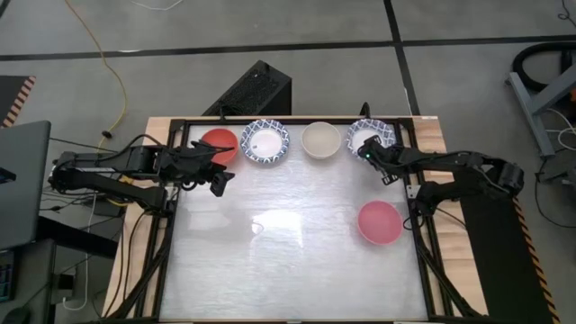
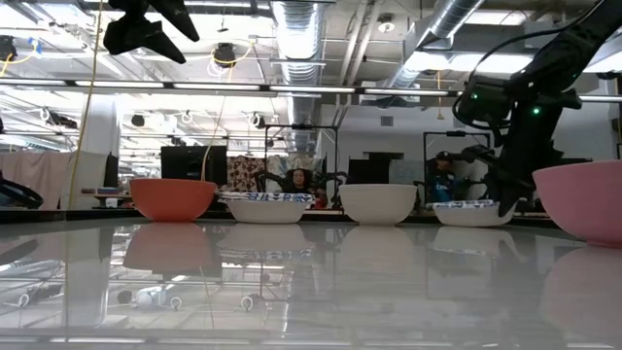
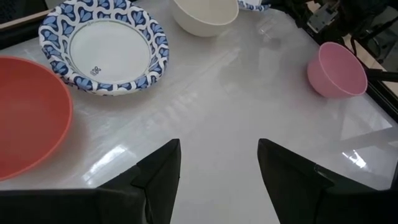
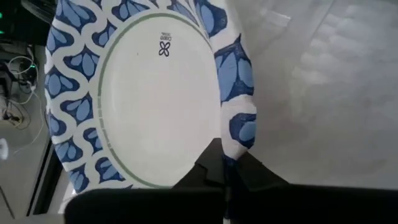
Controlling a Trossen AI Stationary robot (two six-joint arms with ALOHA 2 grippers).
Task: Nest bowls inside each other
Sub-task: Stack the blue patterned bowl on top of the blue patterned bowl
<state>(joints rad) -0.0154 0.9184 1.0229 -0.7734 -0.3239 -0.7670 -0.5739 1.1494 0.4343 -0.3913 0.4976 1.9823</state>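
Note:
Along the table's far edge stand a red bowl [image 1: 219, 144], a blue-patterned bowl [image 1: 266, 141], a cream bowl [image 1: 321, 140] and a second blue-patterned bowl [image 1: 373, 131]. All rest on their bases. A pink bowl [image 1: 380, 222] stands alone at the near right. My right gripper [image 4: 225, 167] is shut on the second patterned bowl [image 4: 143, 93]. My left gripper [image 3: 217, 177] hangs open above the table, just near of the red bowl [image 3: 25, 118], with nothing between its fingers. My right gripper pinches the patterned rim [image 4: 239, 134] of the rightmost blue-patterned bowl between its two fingers, on the bowl's near side. The fingers slant down from the table's near right. The rim is slightly buckled beside the fingers. The bowl [image 2: 474, 212] sits on the table.
A black box [image 1: 255, 90] stands beyond the table's far edge. A dark frame [image 1: 414, 193] runs along the table's sides. The glossy middle and near part of the table [image 1: 288, 261] holds nothing but the pink bowl.

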